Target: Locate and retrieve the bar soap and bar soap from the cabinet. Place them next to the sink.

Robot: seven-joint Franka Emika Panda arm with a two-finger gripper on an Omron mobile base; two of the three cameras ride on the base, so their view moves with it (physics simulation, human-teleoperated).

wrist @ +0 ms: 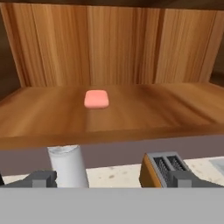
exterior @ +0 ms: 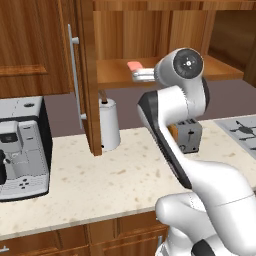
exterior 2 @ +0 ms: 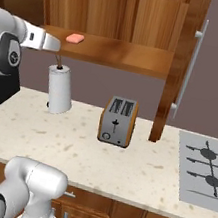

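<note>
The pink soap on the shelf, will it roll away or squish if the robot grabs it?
Probably not. The bar soap lies flat on the cabinet shelf, so it should slide rather than roll. It looks like a solid block with rounded corners, likely stiff but maybe slippery between the fingers. Being small, it is probably light.

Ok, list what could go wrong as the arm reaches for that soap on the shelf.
The bar soap lies flat and low on the cabinet shelf, so the open gripper might push it back rather than clamp it. The toaster and white canister stand just below; a drop could hit them.
</note>
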